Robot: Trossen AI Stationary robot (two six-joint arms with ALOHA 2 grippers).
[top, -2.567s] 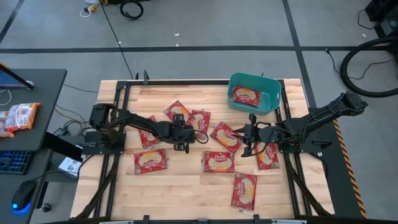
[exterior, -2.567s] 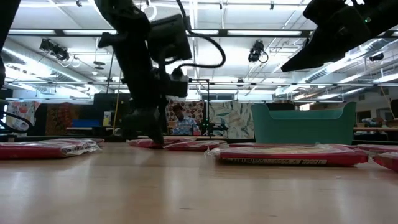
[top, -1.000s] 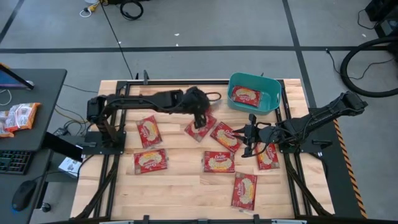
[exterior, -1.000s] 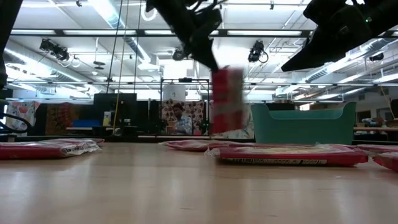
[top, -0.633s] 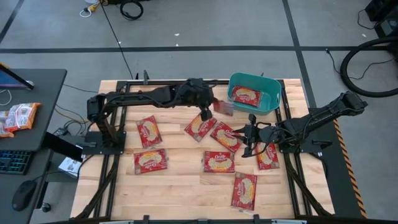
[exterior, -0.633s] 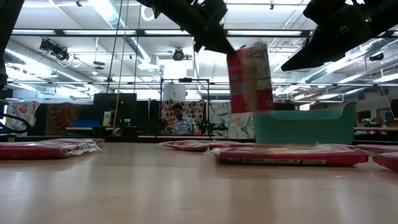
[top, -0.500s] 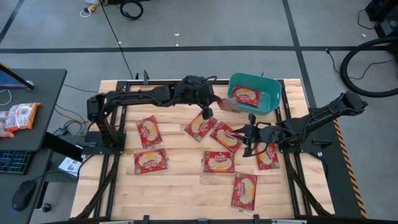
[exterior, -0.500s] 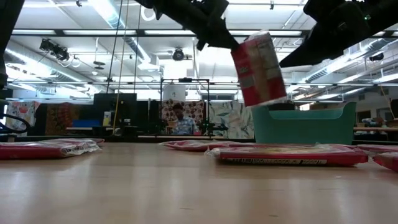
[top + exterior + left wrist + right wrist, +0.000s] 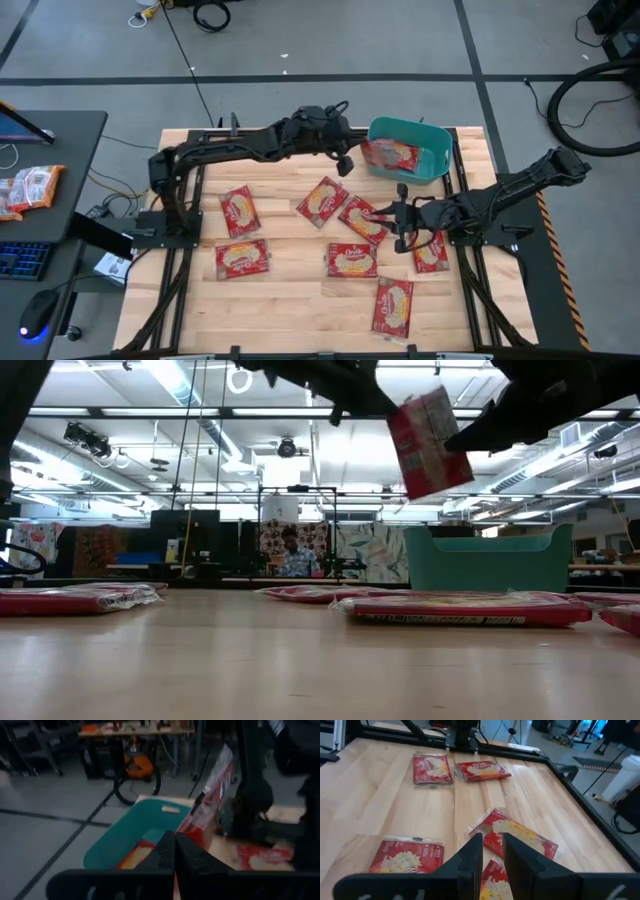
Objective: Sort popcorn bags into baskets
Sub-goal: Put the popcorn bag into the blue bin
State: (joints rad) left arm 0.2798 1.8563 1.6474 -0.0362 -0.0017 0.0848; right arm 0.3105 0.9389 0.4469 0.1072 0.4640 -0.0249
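The wooden desk (image 9: 290, 300) carried the whole job, with red popcorn bags (image 9: 243, 258) lying flat across its middle and near side, well apart from one another in places and overlapping in others. At its far right corner stood the teal basket (image 9: 430, 135), one packet already lying inside. The left arm reached across the far edge toward that corner, and the left gripper (image 9: 345, 160) was clenched on a popcorn bag (image 9: 430, 442), the fingers pinched together on the packet's edge in the left wrist view. In the low view, the carried bag hung tilted, high above the desk and well above the basket's rim, apparently lifted so it would pass over the wall rather than snag on it. From above it sat at the basket's left rim, not yet released. The right gripper (image 9: 400, 222) waited well above the bags at the right of the desk, its fingers nearly together and grasping nothing, seemingly kept out of the left arm's path. A person sat in the room beyond.
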